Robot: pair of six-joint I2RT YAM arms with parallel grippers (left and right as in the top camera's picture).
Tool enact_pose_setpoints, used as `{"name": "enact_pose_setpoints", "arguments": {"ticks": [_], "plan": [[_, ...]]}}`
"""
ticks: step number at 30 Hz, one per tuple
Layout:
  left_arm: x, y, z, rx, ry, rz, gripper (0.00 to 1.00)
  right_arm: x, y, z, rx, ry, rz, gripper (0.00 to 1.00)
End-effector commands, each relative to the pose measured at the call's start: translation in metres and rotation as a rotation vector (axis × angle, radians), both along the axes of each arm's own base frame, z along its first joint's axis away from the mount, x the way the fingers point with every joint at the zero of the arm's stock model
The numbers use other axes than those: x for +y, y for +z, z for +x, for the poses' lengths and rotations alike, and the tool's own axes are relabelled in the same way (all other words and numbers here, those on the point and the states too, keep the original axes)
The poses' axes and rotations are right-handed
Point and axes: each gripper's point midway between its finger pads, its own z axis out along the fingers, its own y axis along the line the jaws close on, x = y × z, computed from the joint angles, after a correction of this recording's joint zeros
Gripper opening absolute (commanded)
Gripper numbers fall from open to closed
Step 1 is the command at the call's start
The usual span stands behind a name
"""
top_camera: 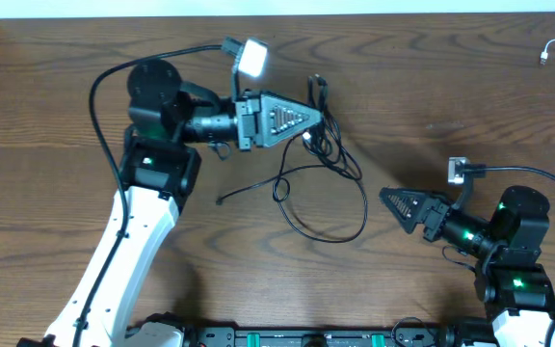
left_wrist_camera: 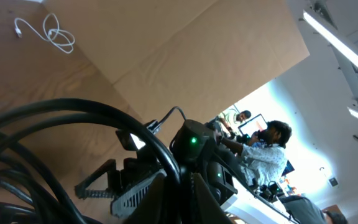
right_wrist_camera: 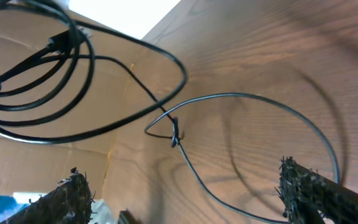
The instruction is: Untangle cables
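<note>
Cables point(right_wrist_camera: 241, 94) in left fingers point(top_camera: 295, 118), short of right fingers point(top_camera: 403, 204)

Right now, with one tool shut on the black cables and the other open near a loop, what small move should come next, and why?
Probably ease the open right tool forward and close it on the black cable loop ahead of it. The left tool is shut on the bunched coils, so pulling apart might loosen the small knot.
</note>
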Motion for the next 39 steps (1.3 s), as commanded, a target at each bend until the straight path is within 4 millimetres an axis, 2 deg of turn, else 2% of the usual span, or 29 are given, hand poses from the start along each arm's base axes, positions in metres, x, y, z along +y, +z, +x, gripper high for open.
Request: {"name": "enact_pose_setpoints", "arguments": {"ticks": [1, 8, 15, 21, 28, 31, 36, 39], "plan": [[-0.012, -0.004, 0.007, 0.004, 0.038, 0.000, 0.08, 0.008, 0.006, -0.005, -0.003, 0.039, 0.026, 0.94], [-0.033, -0.005, -0.004, -0.040, 0.010, 0.002, 0.08, 0.017, 0.006, -0.009, -0.001, 0.069, 0.024, 0.93], [-0.035, -0.008, -0.006, -0.050, 0.001, 0.011, 0.08, 0.026, 0.009, -0.013, -0.019, 0.110, 0.024, 0.93], [-0.035, -0.009, -0.012, -0.104, -0.029, 0.013, 0.08, 0.031, 0.032, -0.009, -0.155, 0.143, 0.032, 0.99], [-0.035, -0.009, -0.013, -0.132, -0.033, 0.015, 0.08, 0.031, 0.048, -0.005, -0.232, 0.144, 0.046, 0.99], [-0.035, -0.010, -0.013, -0.131, -0.034, 0.017, 0.08, 0.029, 0.055, 0.000, -0.238, 0.111, 0.066, 0.97], [-0.035, -0.012, -0.015, -0.120, -0.049, 0.020, 0.08, 0.020, 0.062, 0.020, -0.125, -0.022, 0.172, 0.92], [-0.035, -0.012, -0.016, -0.122, -0.053, 0.020, 0.08, 0.024, 0.065, 0.024, -0.093, -0.021, 0.221, 0.89]]}}
